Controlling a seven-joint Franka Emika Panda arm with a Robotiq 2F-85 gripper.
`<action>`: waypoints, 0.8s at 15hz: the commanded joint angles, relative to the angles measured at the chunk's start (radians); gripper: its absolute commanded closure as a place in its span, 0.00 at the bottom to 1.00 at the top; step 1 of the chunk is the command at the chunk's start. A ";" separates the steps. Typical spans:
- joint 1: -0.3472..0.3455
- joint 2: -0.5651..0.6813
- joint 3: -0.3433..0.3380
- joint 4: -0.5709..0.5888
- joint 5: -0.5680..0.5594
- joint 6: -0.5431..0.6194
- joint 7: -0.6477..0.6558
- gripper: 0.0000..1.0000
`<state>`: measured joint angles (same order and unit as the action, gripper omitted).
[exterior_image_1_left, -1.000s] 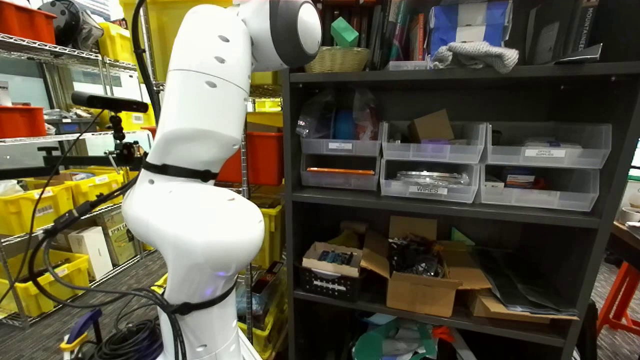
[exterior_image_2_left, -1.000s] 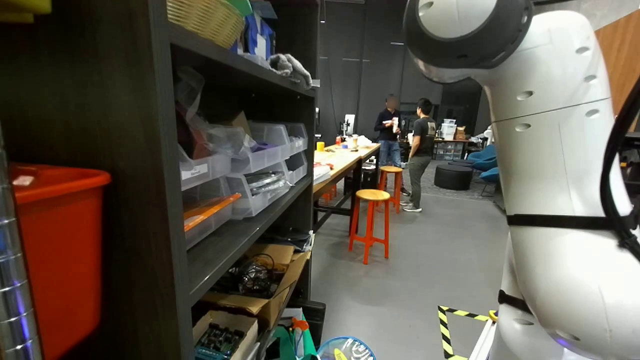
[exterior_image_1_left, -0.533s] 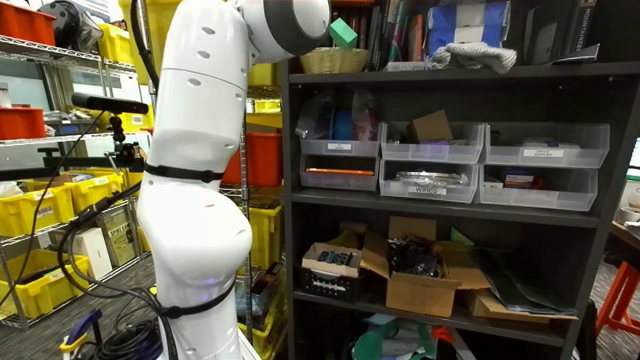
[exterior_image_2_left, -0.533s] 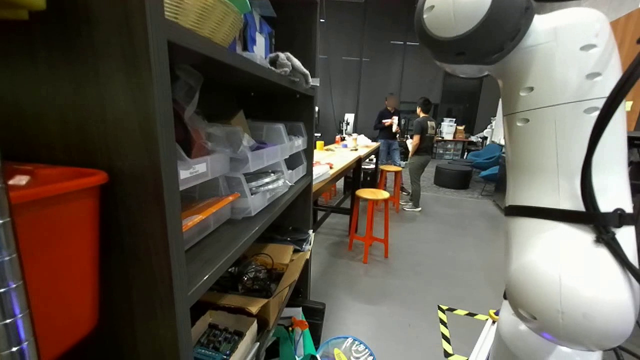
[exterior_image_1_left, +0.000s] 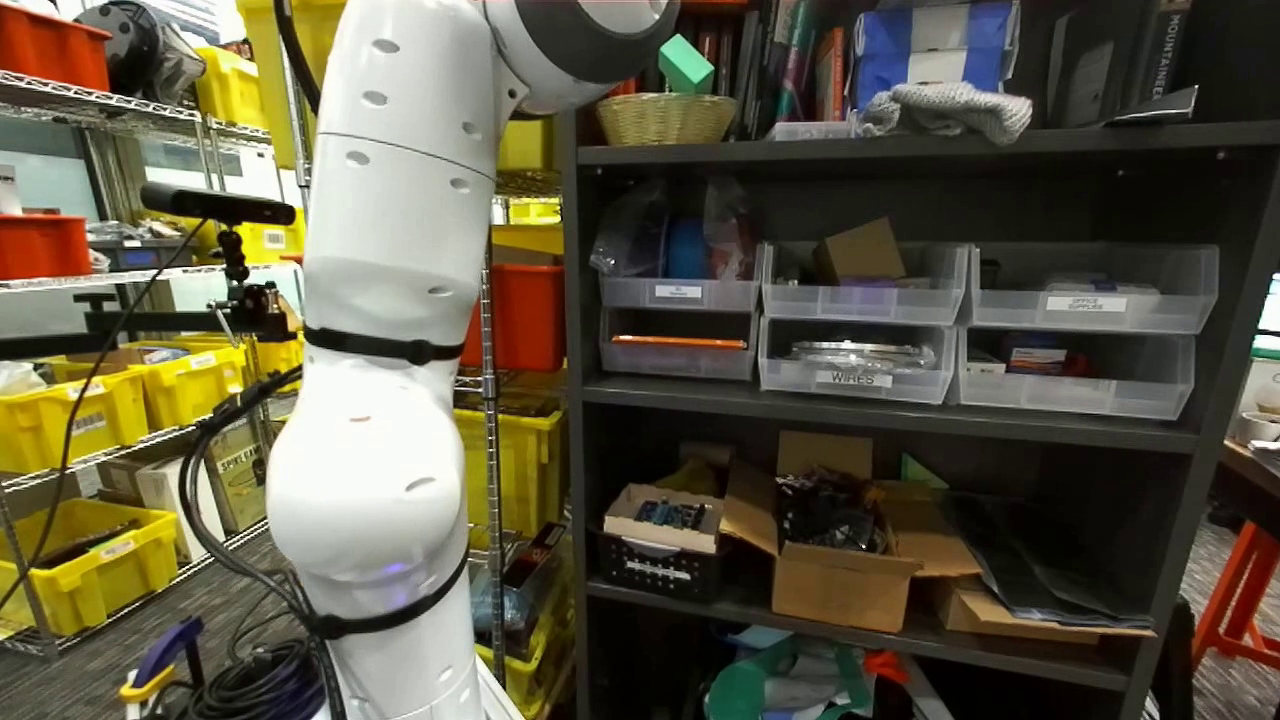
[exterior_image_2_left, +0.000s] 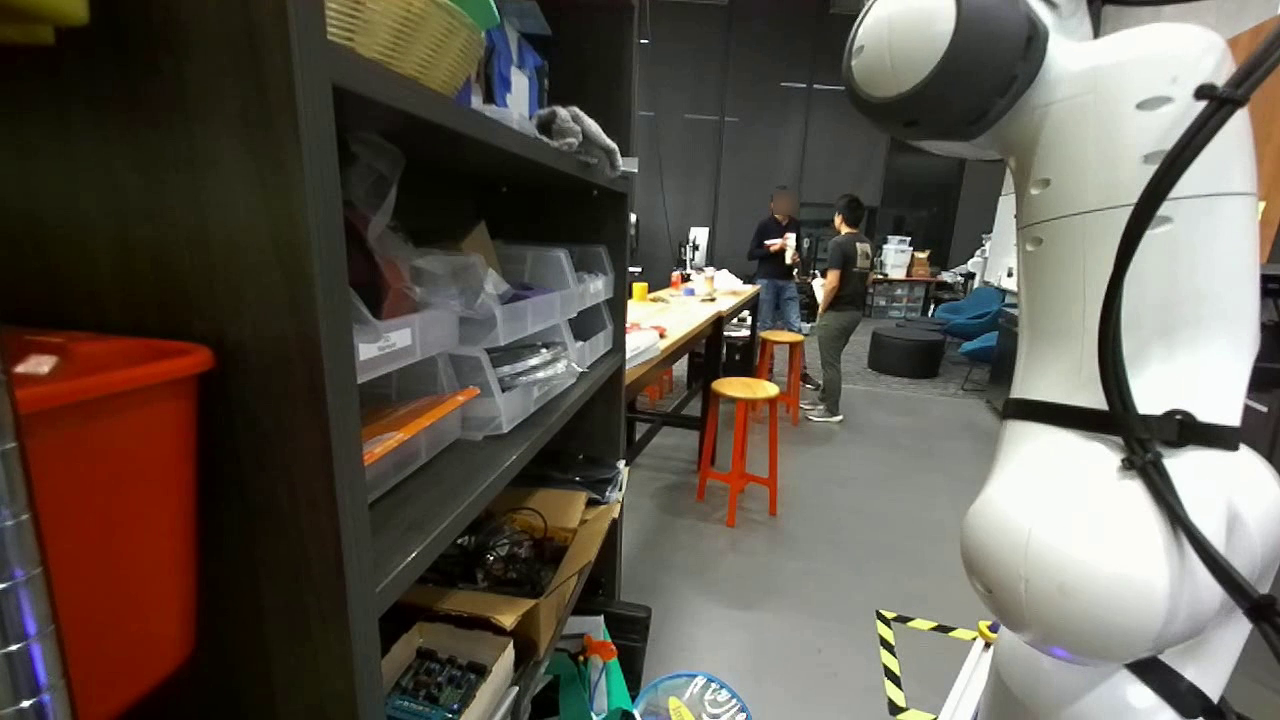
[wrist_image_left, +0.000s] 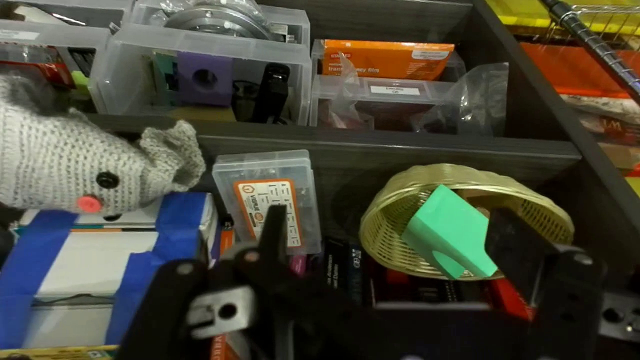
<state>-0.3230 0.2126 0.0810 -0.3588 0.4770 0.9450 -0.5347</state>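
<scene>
My gripper (wrist_image_left: 389, 212) is open and empty in the wrist view, its two dark fingers wide apart. It is out of sight in both exterior views. A green block (wrist_image_left: 450, 230) with a curved cutout rests tilted in a wicker basket (wrist_image_left: 450, 175). The right finger overlaps the block's right edge in the picture; I cannot tell whether they touch. The left finger lies in front of a clear plastic case (wrist_image_left: 305, 200). The block (exterior_image_1_left: 686, 66) and basket (exterior_image_1_left: 668, 119) sit on the upper shelf in an exterior view. The basket also shows in an exterior view (exterior_image_2_left: 410, 45).
A grey knitted toy (wrist_image_left: 65, 165) lies over a blue and white box (wrist_image_left: 180, 225) beside the case. Books (wrist_image_left: 345, 265) stand behind the basket. Clear bins (wrist_image_left: 200, 45) fill the shelf below. The bookcase's side panel (wrist_image_left: 540, 90) runs close to the basket.
The arm has turned about its base and its elbow joint has shifted rightward in both exterior views. Its cables have swung along. The green block, the basket and the other shelf things have not moved.
</scene>
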 joint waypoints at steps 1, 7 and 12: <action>-0.063 -0.008 -0.022 0.000 0.032 -0.023 0.058 0.00; -0.100 -0.015 -0.074 -0.002 -0.029 -0.202 0.112 0.00; -0.115 -0.013 -0.100 -0.005 -0.030 -0.304 0.172 0.00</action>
<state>-0.4268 0.2112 -0.0065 -0.3606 0.4521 0.6825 -0.3996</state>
